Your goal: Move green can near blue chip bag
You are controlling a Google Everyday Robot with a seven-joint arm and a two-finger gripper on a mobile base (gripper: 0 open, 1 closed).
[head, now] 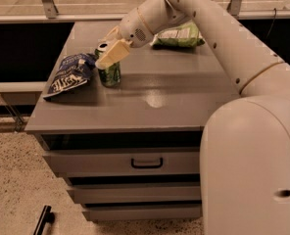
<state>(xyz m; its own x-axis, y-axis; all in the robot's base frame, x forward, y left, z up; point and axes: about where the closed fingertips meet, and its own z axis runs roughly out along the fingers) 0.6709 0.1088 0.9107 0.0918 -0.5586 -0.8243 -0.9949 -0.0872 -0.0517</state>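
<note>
The green can (109,75) stands upright on the grey cabinet top (164,99), at its left side. The blue chip bag (69,75) lies just left of the can, almost touching it. My gripper (106,57) reaches in from the upper right and is opening around the upper part of the can. One cream finger (113,55) lies across the can's front, and the other is hidden behind it. The can's silver top shows above the finger.
A light green and white chip bag (180,35) lies at the back of the cabinet top. The cabinet has drawers with a dark handle (146,163). My arm and white body fill the right side. A black object (42,220) lies on the floor.
</note>
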